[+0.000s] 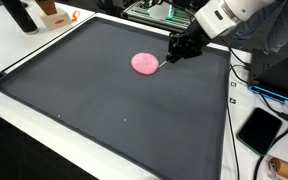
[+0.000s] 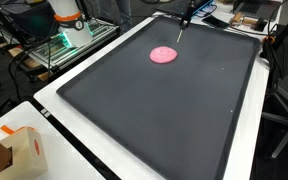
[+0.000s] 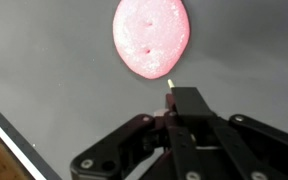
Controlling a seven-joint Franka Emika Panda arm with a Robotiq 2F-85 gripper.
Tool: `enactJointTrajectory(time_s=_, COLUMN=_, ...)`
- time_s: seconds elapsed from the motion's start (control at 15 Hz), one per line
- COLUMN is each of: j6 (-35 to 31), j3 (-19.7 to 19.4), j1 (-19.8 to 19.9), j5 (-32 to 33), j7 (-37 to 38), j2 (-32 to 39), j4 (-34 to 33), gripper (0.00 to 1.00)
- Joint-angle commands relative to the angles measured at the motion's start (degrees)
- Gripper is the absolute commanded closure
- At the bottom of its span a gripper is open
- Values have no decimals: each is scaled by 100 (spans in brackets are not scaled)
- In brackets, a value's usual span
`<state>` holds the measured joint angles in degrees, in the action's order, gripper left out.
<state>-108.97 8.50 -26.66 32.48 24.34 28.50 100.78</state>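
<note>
Pinching stick (image 2: 183, 28), gripper (image 3: 177, 108); tip at pink disc (image 3: 151, 38) in tray (image 1: 104, 115)

No legible text or numbers anywhere, pink disc (image 3: 150, 38) bears no lettering

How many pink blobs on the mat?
1. The pink blob lies on the black mat, just off the tip of the thin stick in the gripper. None looks hidden.
</note>
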Motion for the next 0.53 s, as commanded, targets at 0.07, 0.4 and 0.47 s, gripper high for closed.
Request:
enactJointTrajectory(time_s=0.07, j6=428, j3=-214, j1=-322, j5=406, j7=879, j2=355, j4=-314, gripper=97)
enactJointTrajectory(time_s=0.4, j6=744, j3=-232, j1=-437, j5=565, j7=1461, j2=603, j4=-504, gripper=97)
enactJointTrajectory(time_s=0.47, j6=798, j3=-232, j1=-453, j5=591, j7=1553, j2=655, j4=-543, gripper=97)
